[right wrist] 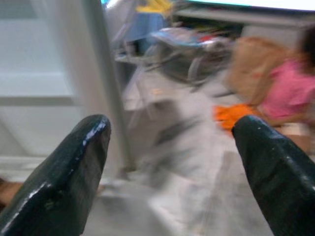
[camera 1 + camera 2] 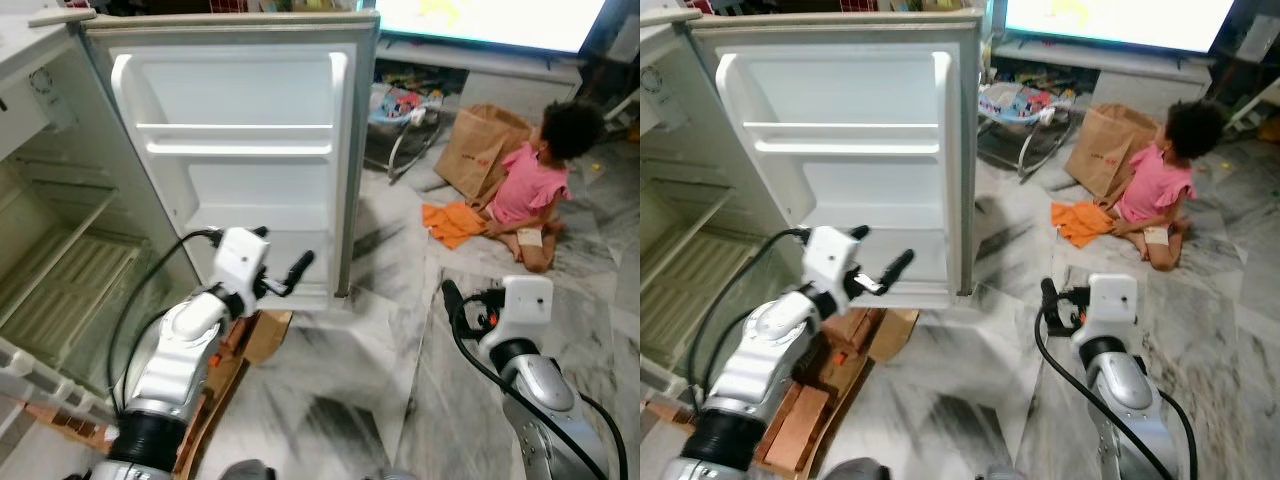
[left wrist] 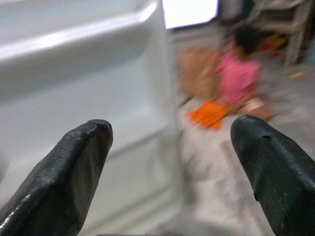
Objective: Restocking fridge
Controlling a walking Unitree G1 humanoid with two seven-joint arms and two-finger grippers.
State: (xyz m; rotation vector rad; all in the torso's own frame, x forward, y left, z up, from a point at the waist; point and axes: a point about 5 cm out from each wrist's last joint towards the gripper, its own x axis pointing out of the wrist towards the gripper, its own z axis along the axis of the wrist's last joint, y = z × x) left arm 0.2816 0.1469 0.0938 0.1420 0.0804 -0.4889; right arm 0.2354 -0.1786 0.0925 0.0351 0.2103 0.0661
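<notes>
The white fridge stands open, its door (image 2: 240, 150) swung wide toward me with bare door shelves (image 2: 235, 140). The cabinet's inside (image 2: 60, 260) at the left has wire racks and nothing that I can make out on them. My left gripper (image 2: 285, 265) is raised in front of the door's lowest shelf, open, with nothing between its black fingers (image 3: 64, 177). My right gripper (image 2: 455, 300) hovers high over the marble floor to the right of the door, also open and holding nothing, with its fingers (image 1: 59, 172) spread wide.
A person in a pink top (image 2: 530, 190) sits on the floor at the right, beside a brown paper bag (image 2: 480, 150) and an orange cloth (image 2: 450, 222). Flattened cardboard (image 2: 255, 335) lies under the door. A baby bouncer (image 2: 405, 110) stands behind it.
</notes>
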